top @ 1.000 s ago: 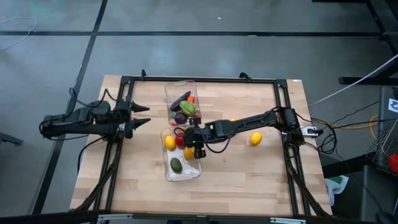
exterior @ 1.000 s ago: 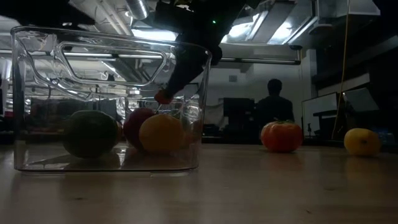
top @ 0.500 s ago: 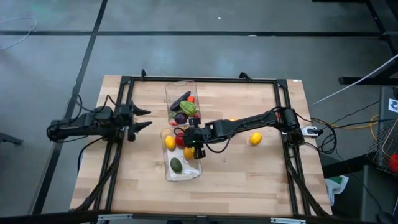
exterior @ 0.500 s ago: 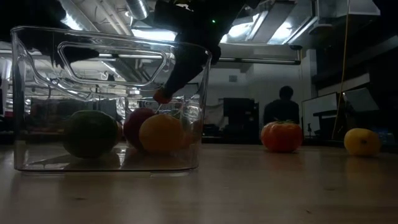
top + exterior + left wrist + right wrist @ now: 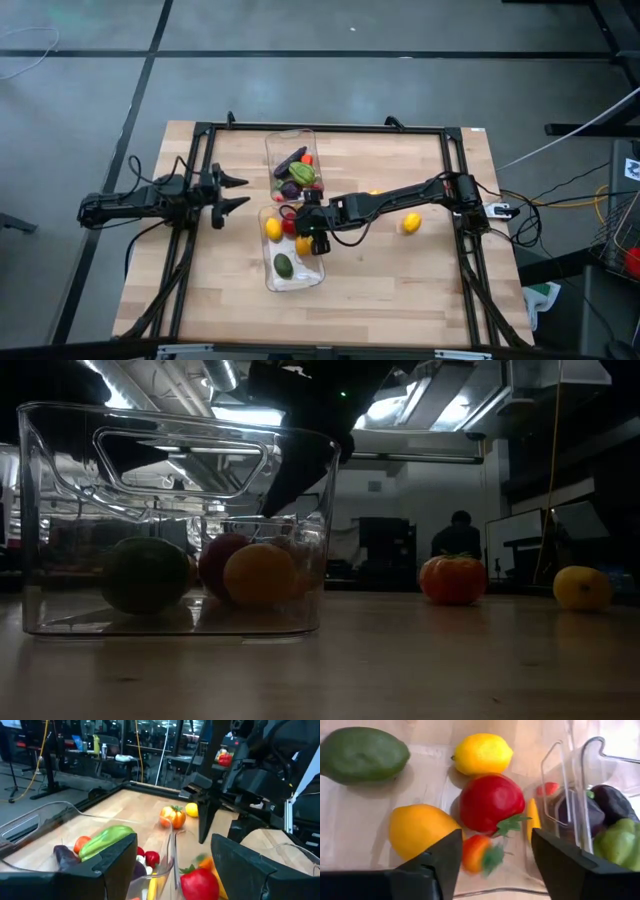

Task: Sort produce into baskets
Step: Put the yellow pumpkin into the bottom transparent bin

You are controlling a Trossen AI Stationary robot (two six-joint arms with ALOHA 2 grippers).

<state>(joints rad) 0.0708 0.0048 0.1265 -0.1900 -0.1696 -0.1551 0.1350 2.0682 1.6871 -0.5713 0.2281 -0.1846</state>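
Two clear baskets stand end to end at mid-table. The far basket (image 5: 272, 145) holds an aubergine (image 5: 293, 158) and a green pepper (image 5: 303, 173). The near basket (image 5: 268, 280) holds a lemon, an orange-yellow mango, a red fruit (image 5: 490, 801) and a green avocado (image 5: 362, 754). My right gripper (image 5: 313, 238) hangs open over the near basket, pointing steeply down. A small orange-red piece with a green top (image 5: 476, 853) shows blurred below and between its fingers, free of them. My left gripper (image 5: 240, 193) waits open at the table's left edge, pointing level at the baskets.
A yellow lemon (image 5: 411, 222) and an orange-red tomato (image 5: 452, 580) lie loose on the wood to the right of the baskets, near my right arm. A black frame (image 5: 455, 180) runs around the tabletop. A person (image 5: 458, 540) stands in the room behind.
My right gripper has opened in place over the near basket and let go of the small orange-red piece, which has dropped away from its fingertips into the basket. My left gripper has sunk lower at the table's left edge, staying open.
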